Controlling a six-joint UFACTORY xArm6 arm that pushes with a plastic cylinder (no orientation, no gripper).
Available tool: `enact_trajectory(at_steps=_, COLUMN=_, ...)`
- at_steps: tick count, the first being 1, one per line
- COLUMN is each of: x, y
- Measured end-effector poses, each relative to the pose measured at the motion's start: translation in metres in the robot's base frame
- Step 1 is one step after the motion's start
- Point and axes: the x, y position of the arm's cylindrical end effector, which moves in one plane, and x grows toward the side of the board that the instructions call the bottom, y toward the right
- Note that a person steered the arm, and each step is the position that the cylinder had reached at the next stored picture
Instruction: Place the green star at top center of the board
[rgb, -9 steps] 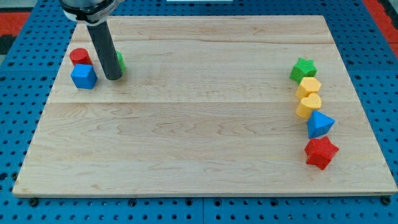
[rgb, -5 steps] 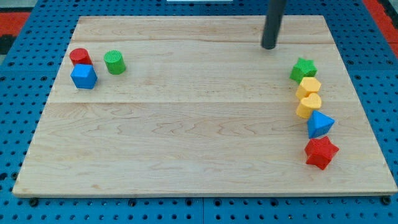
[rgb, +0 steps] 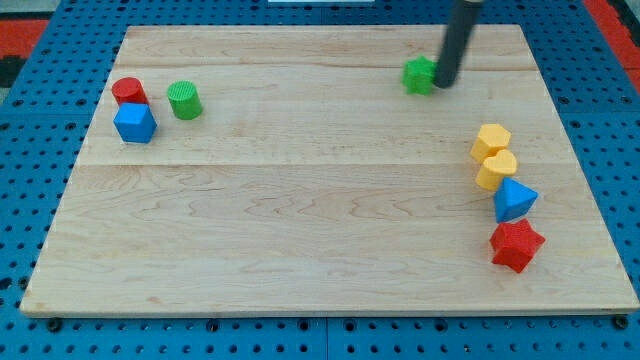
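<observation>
The green star lies near the view's top, a little right of the board's centre line. My tip is down on the board right beside the star, touching its right side. The dark rod rises from there toward the view's top edge and leans slightly right.
The wooden board holds a red cylinder, a blue cube and a green cylinder at the view's upper left. At the right stand a yellow hexagon, a yellow heart, a blue block and a red star.
The rod crossed from the upper left to the upper right. The green star moved from above the yellow hexagon up and to the left, with the tip now at its right side.
</observation>
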Motion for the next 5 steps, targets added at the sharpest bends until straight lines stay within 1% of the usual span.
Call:
enact_trajectory(at_steps=1, x=-0.039, y=-0.058)
enact_trajectory(at_steps=2, x=-0.026, y=-0.067)
enact_trajectory(at_steps=3, x=0.003, y=-0.08)
enact_trajectory(at_steps=4, x=-0.022, y=-0.138)
enact_trajectory(at_steps=5, x=-0.002, y=-0.13)
